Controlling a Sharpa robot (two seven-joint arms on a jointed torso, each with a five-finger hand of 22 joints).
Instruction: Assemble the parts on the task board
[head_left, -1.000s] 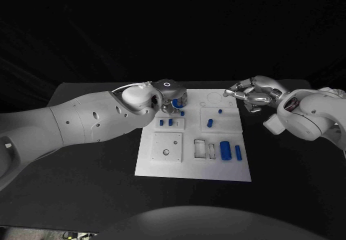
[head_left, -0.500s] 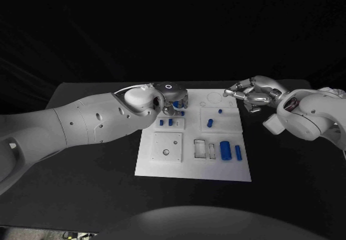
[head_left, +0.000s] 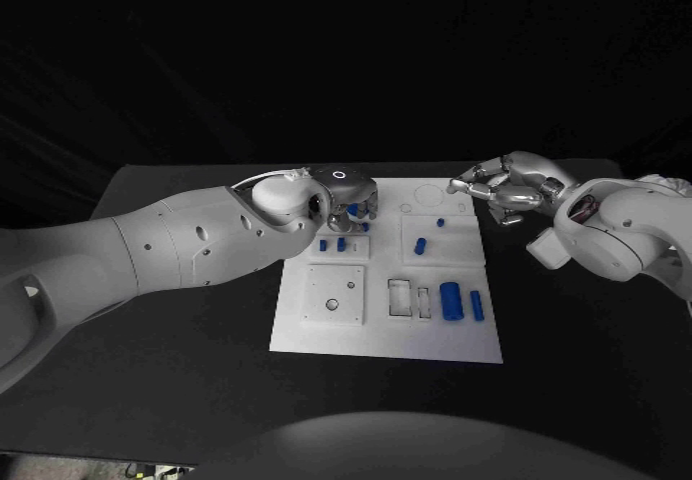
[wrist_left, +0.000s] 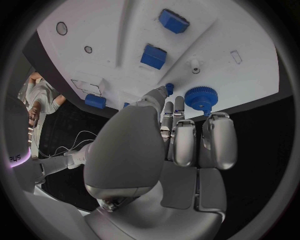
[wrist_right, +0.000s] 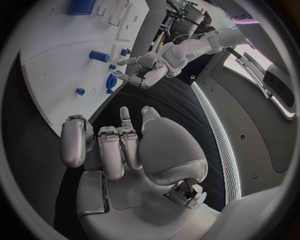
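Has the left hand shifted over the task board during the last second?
Yes, slightly. The left hand has edged toward the right hand's side along the far edge of the task board, which has stayed put.

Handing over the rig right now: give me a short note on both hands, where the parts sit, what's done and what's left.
Left hand: over the far left corner of the task board, fingers at a blue gear; whether it grips it, I cannot tell.
Right hand: holding nothing, fingers curled in, off the board's far right corner.
Parts: two blue cylinders lie near the board's right edge; small blue pieces sit mid-board.
Done: cannot judge.
Left: the gear, and the loose cylinders, look unplaced.
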